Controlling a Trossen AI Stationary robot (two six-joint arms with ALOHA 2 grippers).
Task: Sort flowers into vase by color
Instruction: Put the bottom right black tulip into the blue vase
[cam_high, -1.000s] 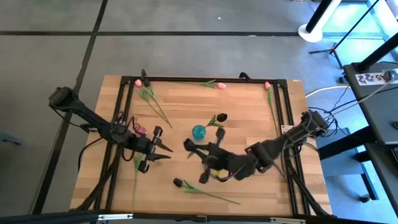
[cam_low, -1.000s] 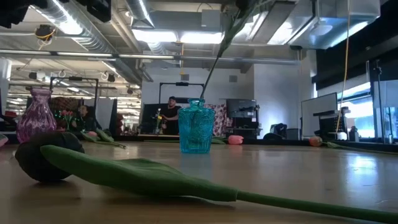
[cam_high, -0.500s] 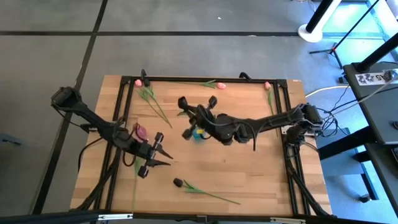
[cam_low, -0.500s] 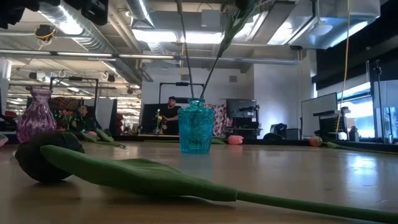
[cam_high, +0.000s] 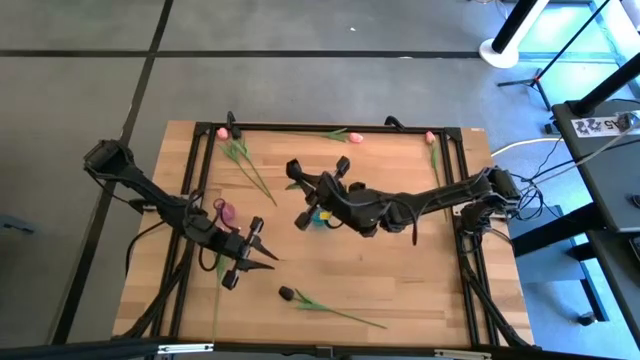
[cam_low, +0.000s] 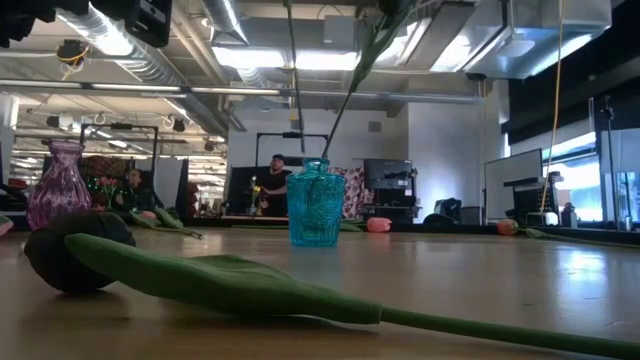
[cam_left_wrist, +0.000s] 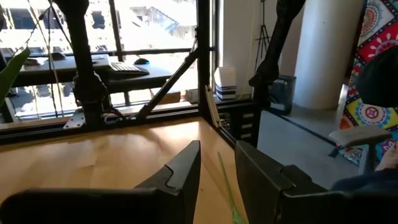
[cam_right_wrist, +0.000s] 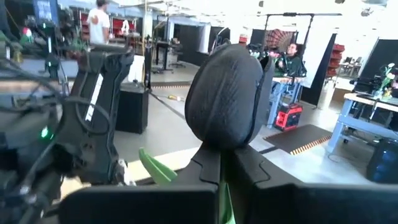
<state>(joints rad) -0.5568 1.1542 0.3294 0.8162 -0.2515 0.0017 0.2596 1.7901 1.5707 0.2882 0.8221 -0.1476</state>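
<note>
My right gripper (cam_high: 312, 195) hovers over the teal vase (cam_high: 318, 213), shut on a dark-headed tulip (cam_right_wrist: 227, 102). In the low view two stems rise from the teal vase (cam_low: 316, 205): one straight up (cam_low: 294, 90), one slanted (cam_low: 350, 90). My left gripper (cam_high: 266, 257) is open over the table's left half, near the purple vase (cam_high: 222, 210), touching nothing. Another dark tulip (cam_high: 287, 293) lies flat by the near edge, and several pink tulips (cam_high: 355, 135) lie along the far edge. My right gripper pinches the dark tulip's stem (cam_right_wrist: 225, 202) between its two fingers just below the head, fingers level and across the stem. The tulip stands upright, head above the fingers. Its stem runs down into the teal vase (cam_low: 299, 150); the lower end is hidden inside the glass.
A black frame (cam_high: 200, 160) borders the wooden table. Pink tulips lie at the far left corner (cam_high: 222, 133) and far right corner (cam_high: 430, 137). A green stem (cam_left_wrist: 227, 186) lies on the table under my left gripper. People stand in the room beyond the table (cam_low: 274, 180).
My right gripper has swung from the table's near middle toward the far edge, stopping over the teal vase with the dark tulip. A second, upright stem now stands in that vase. My left gripper has drifted slightly toward the near edge.
</note>
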